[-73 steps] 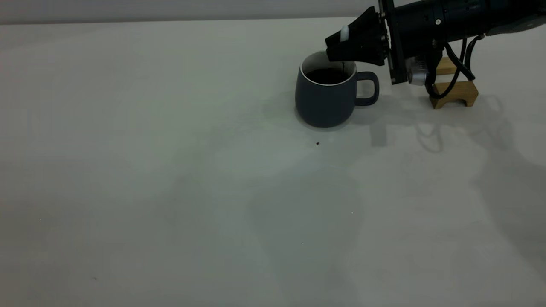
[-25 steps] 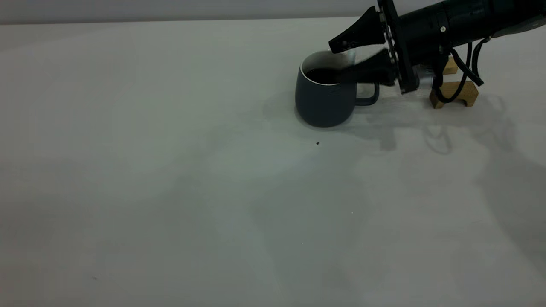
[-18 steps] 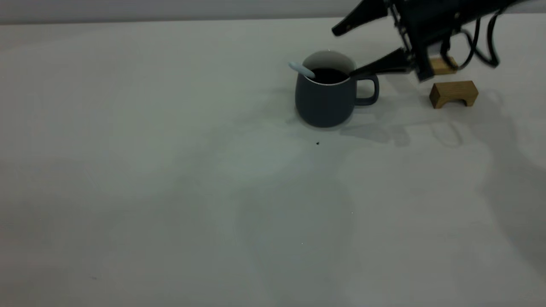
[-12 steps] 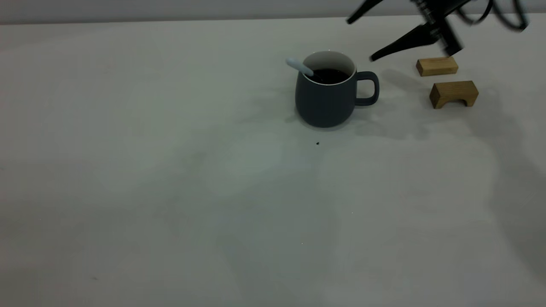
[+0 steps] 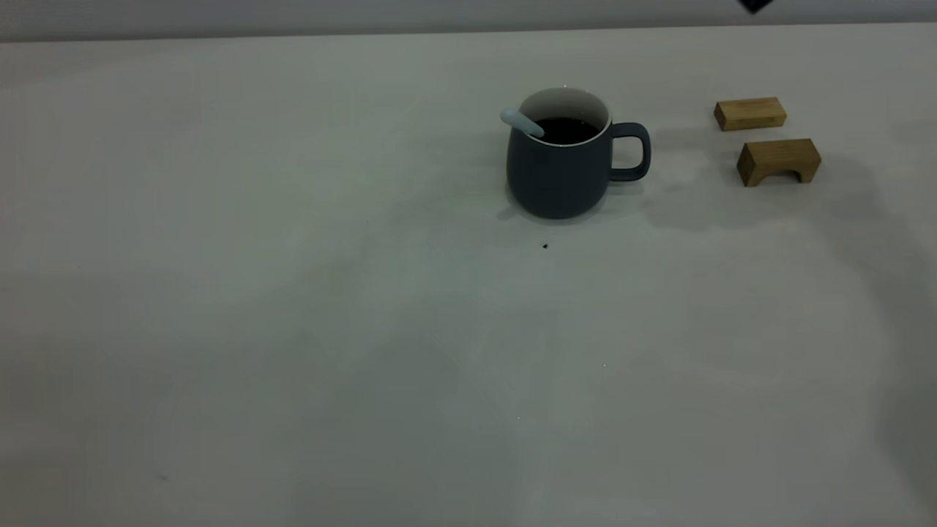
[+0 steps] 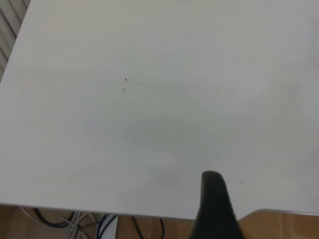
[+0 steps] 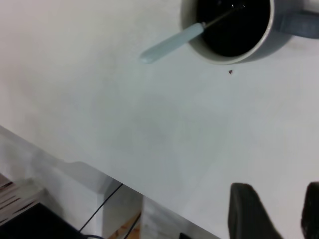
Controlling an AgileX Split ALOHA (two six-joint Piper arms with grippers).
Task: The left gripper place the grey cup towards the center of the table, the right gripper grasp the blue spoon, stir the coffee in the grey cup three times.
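Slate-grey cup [image 5: 558, 165] held the pale-blue spoon [image 5: 521, 122], handle toward 10 o'clock; right gripper [image 7: 273, 214], fingers parted, hung well apart.

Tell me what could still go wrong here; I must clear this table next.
The pale blue spoon leans on the rim of the dark grey cup, handle overhanging: a knock could flip it out or tip black coffee onto the off-white table. The two wooden blocks sit beside the cup's handle, crowding any approach from that side. The right gripper is open, away from the cup.
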